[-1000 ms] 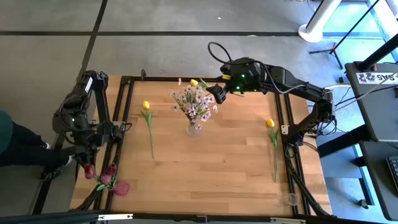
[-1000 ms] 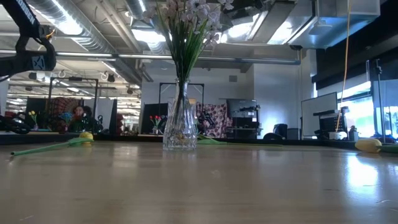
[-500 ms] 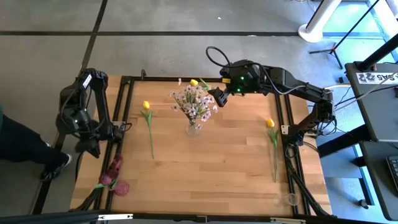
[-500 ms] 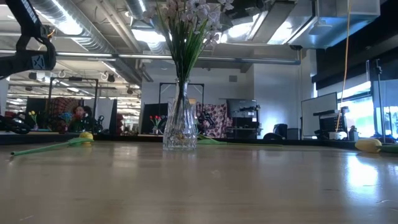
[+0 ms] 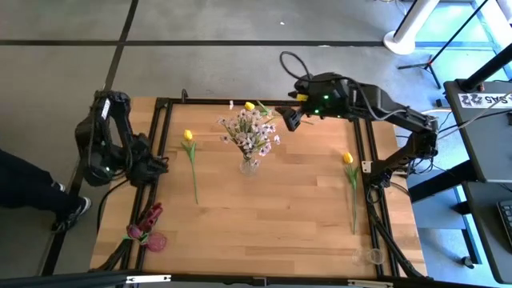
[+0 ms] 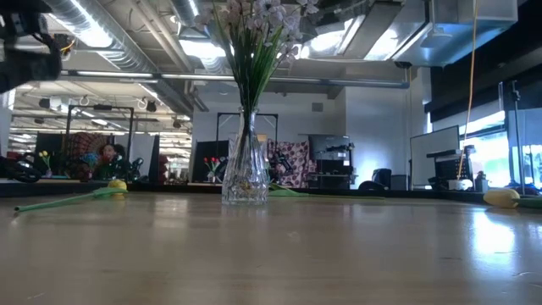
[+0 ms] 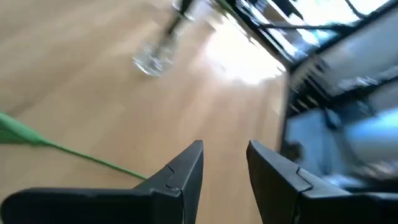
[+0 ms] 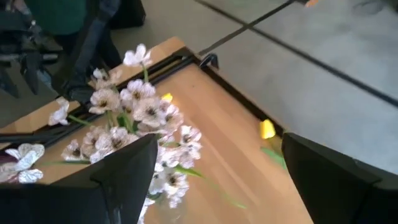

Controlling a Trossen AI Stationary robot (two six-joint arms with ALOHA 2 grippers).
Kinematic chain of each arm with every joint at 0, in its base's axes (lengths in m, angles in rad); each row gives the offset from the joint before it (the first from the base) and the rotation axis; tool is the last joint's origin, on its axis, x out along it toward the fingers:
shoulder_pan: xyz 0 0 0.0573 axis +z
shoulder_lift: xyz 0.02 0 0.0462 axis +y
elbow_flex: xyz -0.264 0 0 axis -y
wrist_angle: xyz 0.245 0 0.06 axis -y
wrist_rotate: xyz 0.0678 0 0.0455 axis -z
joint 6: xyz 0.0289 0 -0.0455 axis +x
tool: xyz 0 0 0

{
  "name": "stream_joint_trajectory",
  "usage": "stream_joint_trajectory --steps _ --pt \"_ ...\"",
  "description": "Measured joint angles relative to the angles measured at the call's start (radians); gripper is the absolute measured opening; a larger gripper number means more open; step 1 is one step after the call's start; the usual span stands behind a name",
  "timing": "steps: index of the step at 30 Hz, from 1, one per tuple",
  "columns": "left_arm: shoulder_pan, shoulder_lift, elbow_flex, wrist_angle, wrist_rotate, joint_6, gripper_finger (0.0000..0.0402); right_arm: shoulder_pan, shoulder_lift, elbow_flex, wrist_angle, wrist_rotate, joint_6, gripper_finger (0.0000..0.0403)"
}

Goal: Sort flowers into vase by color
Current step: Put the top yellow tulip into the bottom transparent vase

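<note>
A clear glass vase (image 5: 249,165) stands mid-table with a spray of white-pink blossoms (image 5: 251,132) in it; the low view shows the vase (image 6: 246,178) upright. Three yellow tulips lie flat on the wood: one left of the vase (image 5: 188,136), one toward the right edge (image 5: 347,158), one at the far edge (image 5: 250,106). Dark red tulips (image 5: 141,228) lie at the near left corner. My left gripper (image 5: 152,169) hangs open over the left rail; its wrist view shows its open fingers (image 7: 225,163) above a green stem (image 7: 62,147). My right gripper (image 5: 289,119) is open beside the blossoms (image 8: 137,118), holding nothing.
A black metal frame (image 5: 164,120) runs along the table's left, far and right sides. A second clear glass vessel (image 5: 370,256) sits at the near right corner. Bare wood (image 5: 272,216) lies between the vase and the near edge. A person's leg (image 5: 28,188) shows off the left side.
My left gripper has moved from the near left corner, by the dark red tulips, toward the far edge and in toward the table's middle. My right gripper has drawn back a little from the blossoms toward the table's right.
</note>
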Motion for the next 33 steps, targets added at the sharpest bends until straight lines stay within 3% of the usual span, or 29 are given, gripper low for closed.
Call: stream_joint_trajectory --steps 3,7,14,19,23,27,33 --pt "0.099 0.069 0.0 -0.005 -0.004 -0.035 0.0121 0.0 -0.022 0.0 -0.001 0.034 -0.032 0.0344" --pt "0.264 0.187 -0.001 -0.004 0.063 -0.04 0.0121 -0.039 -0.028 0.001 -0.076 0.064 -0.117 0.0344" --pt "0.526 0.316 -0.006 0.005 -0.007 -0.118 0.0121 -0.259 0.024 -0.126 -0.129 -0.092 -0.299 0.0344" --pt "0.622 0.34 -0.006 0.023 -0.075 -0.211 0.0121 -0.467 0.043 -0.334 0.13 -0.276 -0.512 0.0344" --pt "0.675 0.365 -0.006 0.023 -0.076 -0.219 0.0121 -0.566 0.104 -0.496 0.394 -0.375 -0.628 0.0333" --pt "0.724 0.381 -0.006 0.023 -0.042 -0.288 0.0121 -0.591 0.238 -0.559 0.474 -0.439 -0.632 0.0297" --pt "0.774 0.411 -0.006 0.026 0.006 -0.323 0.0121 -0.571 0.426 -0.556 0.573 -0.437 -0.636 0.024"
